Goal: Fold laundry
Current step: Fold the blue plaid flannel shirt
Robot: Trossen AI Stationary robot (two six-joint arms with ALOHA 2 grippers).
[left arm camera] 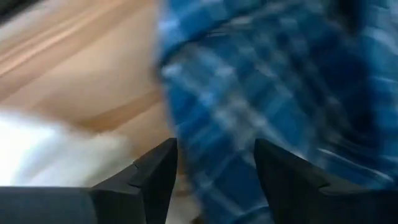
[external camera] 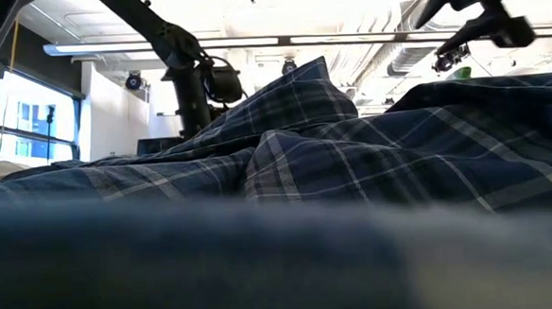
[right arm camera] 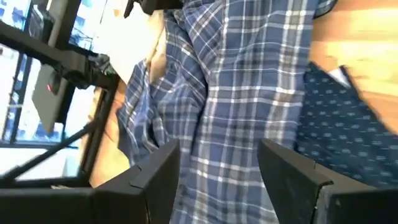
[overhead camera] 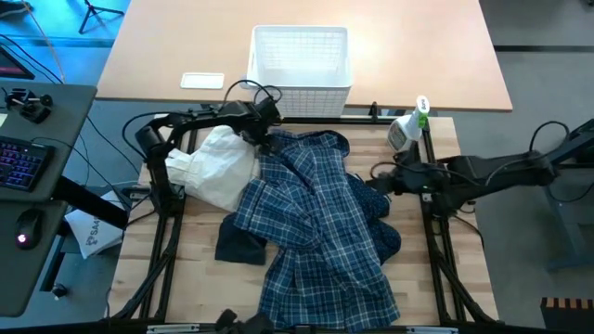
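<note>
- The blue-and-white plaid shirt (overhead camera: 316, 223) is seen spread in a crumpled heap down the middle of the wooden table (overhead camera: 200, 246), from just in front of the basket to the near edge.
- A navy shirt with tiny white dots (right arm camera: 348, 134) is seen at the plaid shirt's right side, partly under it.
- A small dark piece (overhead camera: 239, 246) lies at the plaid shirt's left edge, touching it.
- A white garment (overhead camera: 218, 167) is bunched at the left of the table, against the plaid shirt.
- The left gripper (overhead camera: 263, 139) is held over the far end of the plaid shirt, beside the white garment; in its wrist view its fingers (left arm camera: 158, 174) are seen spread apart, with nothing pinched between them.
- The right gripper (overhead camera: 379, 178) is held at the right edge of the laundry, above the dotted shirt; its fingers (right arm camera: 158, 171) are seen spread, with only cloth beneath the gap.
- A white lattice basket (overhead camera: 300, 57) stands on the tabletop beyond the workspace, with a flat white object (overhead camera: 202, 81) to its left.
- A spray bottle with a green top (overhead camera: 410, 122) stands at the table's far right corner.
- No brand, label or writing can be read on any item on the table.
</note>
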